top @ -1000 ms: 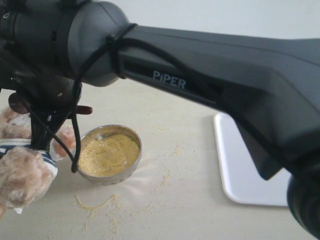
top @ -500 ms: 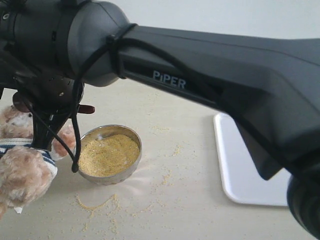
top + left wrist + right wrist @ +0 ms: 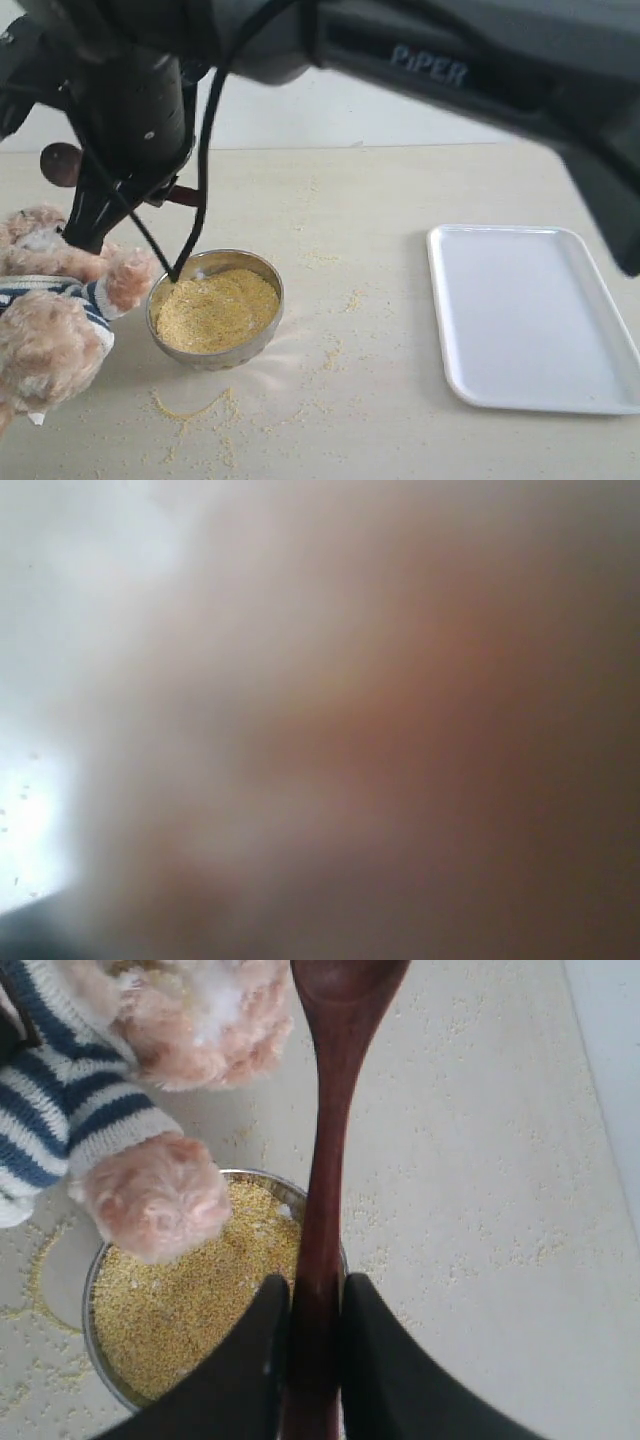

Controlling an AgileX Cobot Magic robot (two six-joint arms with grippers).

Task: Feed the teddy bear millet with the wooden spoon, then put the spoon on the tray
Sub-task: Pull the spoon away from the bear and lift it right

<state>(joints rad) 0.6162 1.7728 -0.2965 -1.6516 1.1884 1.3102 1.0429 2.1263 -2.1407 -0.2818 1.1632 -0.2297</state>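
Wood-brown spoon [image 3: 325,1160] is pinched by its handle in the right fingers [image 3: 250,1360], its bowl up beside the teddy bear [image 3: 150,1200]. Feeding seems underway, and the tray [image 3: 540,320] step is not yet done. Of the left fingers I cannot tell.

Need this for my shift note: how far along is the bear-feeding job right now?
Done: the fingers of the right gripper clamp the wooden spoon by its handle. In hand: the spoon's bowl is up by the face of the teddy bear, its handle over the millet in the steel bowl; whether it carries grain, I cannot tell. Left: laying the spoon on the tray.
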